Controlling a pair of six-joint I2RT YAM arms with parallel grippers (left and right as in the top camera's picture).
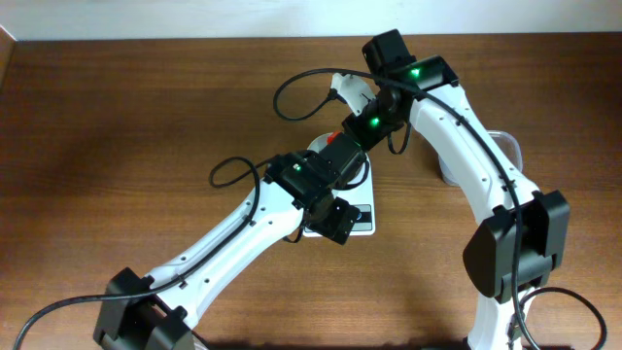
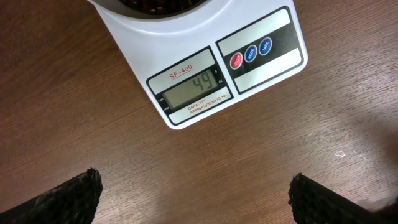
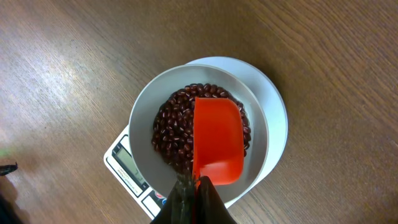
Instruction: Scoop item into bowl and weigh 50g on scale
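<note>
The white scale [image 2: 230, 68] lies on the wooden table and its display [image 2: 193, 90] reads 49. It also shows in the overhead view [image 1: 362, 222] and in the right wrist view [image 3: 127, 163]. The white bowl [image 3: 146, 115] stands on the scale and holds dark reddish-brown beans [image 3: 174, 127]. My right gripper [image 3: 196, 186] is shut on the handle of an orange-red scoop [image 3: 216, 140], held over the bowl; the scoop looks empty. My left gripper [image 2: 196, 193] is open and empty, hovering just in front of the scale's front edge. In the overhead view the arms hide the bowl.
A clear plastic container [image 1: 505, 148] sits at the right, partly behind my right arm. Black cables [image 1: 292, 92] loop above the scale. The table's far edge meets a white wall [image 1: 194, 15].
</note>
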